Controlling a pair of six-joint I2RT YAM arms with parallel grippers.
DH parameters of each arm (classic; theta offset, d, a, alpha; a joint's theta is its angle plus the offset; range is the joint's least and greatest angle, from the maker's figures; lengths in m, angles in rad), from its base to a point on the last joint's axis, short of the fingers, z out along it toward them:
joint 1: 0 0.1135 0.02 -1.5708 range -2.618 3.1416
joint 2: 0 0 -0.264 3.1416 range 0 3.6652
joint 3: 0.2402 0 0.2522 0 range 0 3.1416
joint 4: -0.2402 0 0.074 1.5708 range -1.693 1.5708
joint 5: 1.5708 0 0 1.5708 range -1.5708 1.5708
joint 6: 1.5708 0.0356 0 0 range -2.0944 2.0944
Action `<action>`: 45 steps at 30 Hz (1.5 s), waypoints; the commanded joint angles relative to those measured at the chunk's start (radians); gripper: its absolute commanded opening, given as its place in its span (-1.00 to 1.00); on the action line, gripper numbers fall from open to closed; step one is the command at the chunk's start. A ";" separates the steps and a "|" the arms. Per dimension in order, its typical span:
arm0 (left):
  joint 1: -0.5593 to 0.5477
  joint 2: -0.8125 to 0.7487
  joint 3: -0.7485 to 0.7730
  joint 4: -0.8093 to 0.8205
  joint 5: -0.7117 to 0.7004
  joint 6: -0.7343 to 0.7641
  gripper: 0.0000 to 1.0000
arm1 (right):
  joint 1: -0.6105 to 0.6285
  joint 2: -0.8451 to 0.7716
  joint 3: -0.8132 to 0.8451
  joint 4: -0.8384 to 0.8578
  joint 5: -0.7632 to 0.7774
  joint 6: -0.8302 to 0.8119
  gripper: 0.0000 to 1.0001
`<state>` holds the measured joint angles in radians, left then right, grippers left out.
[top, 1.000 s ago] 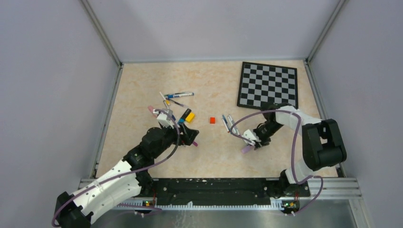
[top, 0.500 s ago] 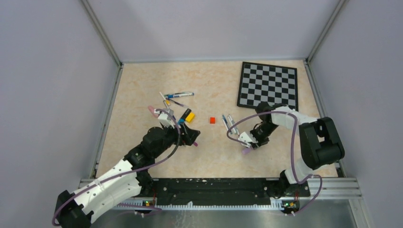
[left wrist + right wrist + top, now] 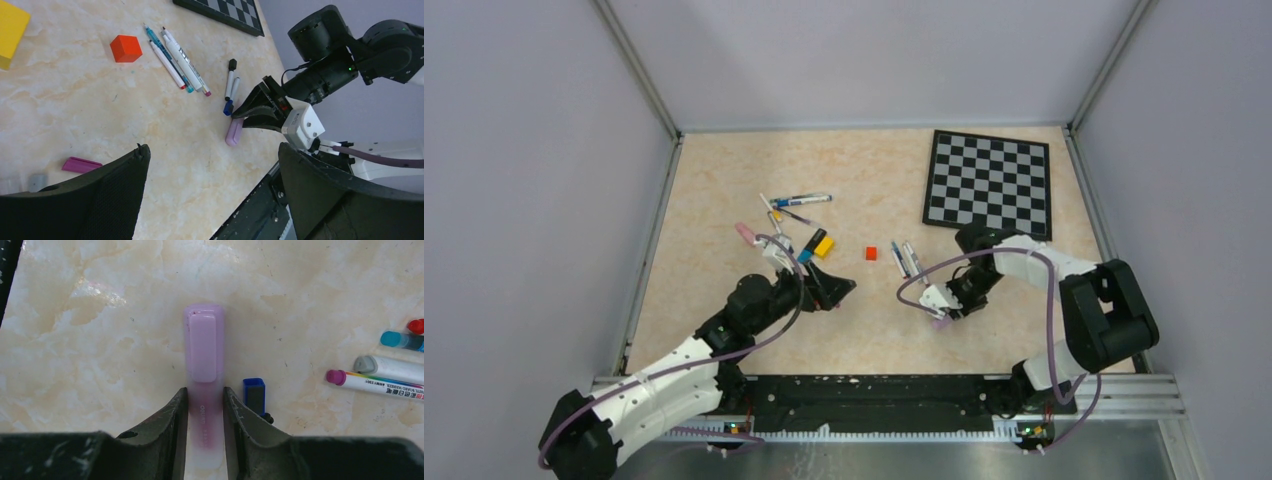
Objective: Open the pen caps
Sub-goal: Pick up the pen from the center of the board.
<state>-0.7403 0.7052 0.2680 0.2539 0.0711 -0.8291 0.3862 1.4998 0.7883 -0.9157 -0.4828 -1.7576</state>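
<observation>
The chessboard [image 3: 989,180] lies on the counter [image 3: 864,170], behind and right of the red cube [image 3: 871,254]. Left of the cube, the left gripper [image 3: 832,291] hangs with its jaws wide apart and empty. Right of the cube and nearer the arm bases, the right gripper [image 3: 205,390] has its jaws clamped on the barrel of the lilac highlighter [image 3: 204,415], which lies flat with its cap [image 3: 202,340] on. Four pens [image 3: 906,260] lie just right of the cube.

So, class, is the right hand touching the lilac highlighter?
Touching. The right wrist view shows the right hand with both fingers pressed against the barrel of the lilac highlighter, no gap on either side.
</observation>
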 commanded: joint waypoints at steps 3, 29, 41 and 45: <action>-0.001 0.012 0.030 0.070 0.017 -0.074 0.97 | 0.046 0.007 -0.036 -0.007 0.027 0.048 -0.81; -0.077 0.525 0.187 0.361 0.116 -0.300 0.97 | 0.059 -0.147 0.056 0.233 -0.492 0.877 -1.00; -0.196 0.577 0.245 0.269 -0.140 -0.438 0.82 | 0.060 -0.150 0.026 0.445 -0.483 1.133 -1.00; -0.216 0.625 0.266 0.275 -0.155 -0.466 0.73 | 0.060 -0.155 0.018 0.478 -0.491 1.169 -1.00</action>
<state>-0.9386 1.2903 0.4862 0.5140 -0.0219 -1.2514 0.4324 1.3563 0.8062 -0.5217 -0.9344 -0.6647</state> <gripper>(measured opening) 0.888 0.254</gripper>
